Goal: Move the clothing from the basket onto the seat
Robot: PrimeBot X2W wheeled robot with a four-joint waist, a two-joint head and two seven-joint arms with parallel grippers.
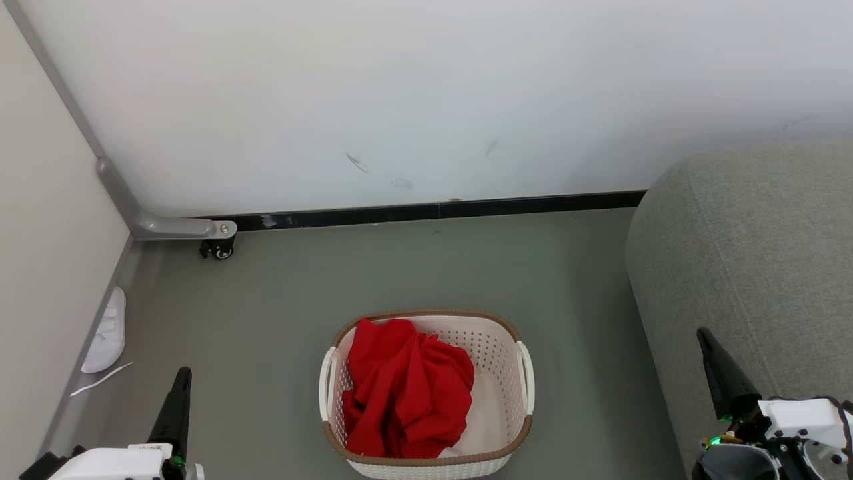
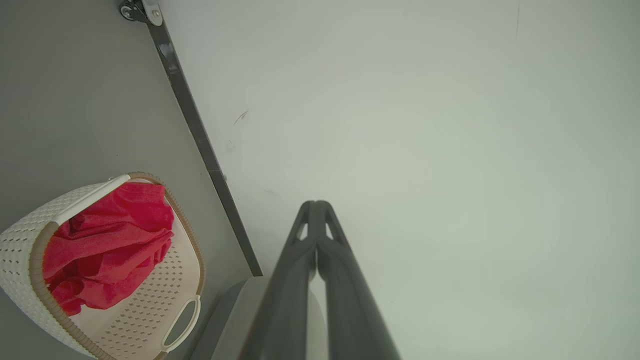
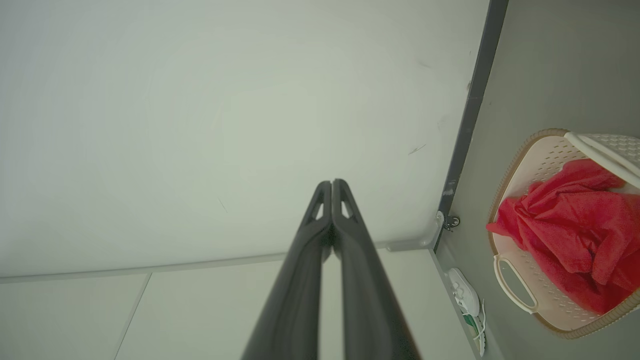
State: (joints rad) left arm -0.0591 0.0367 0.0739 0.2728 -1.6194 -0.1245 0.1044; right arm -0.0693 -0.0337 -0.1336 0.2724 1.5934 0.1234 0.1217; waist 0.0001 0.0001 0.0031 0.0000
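Head view: bright red soft fabric clothing [image 1: 403,393] heaped against the left wall of the cream perforated plastic basket [image 1: 496,347], grey fabric sofa [image 1: 753,267] nearby; pickup not yet begun. Left wrist view: left gripper [image 2: 316,205] pinched closed, empty. Right wrist view: right gripper [image 3: 332,183] closed and empty too; next, probably opening and reaching in.

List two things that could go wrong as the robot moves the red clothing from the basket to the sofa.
1. The left gripper and right gripper are shut; reaching in like that would likely push the clothing, not grasp it.
2. The clothing lies bunched; lifting it might drag or tip the basket.
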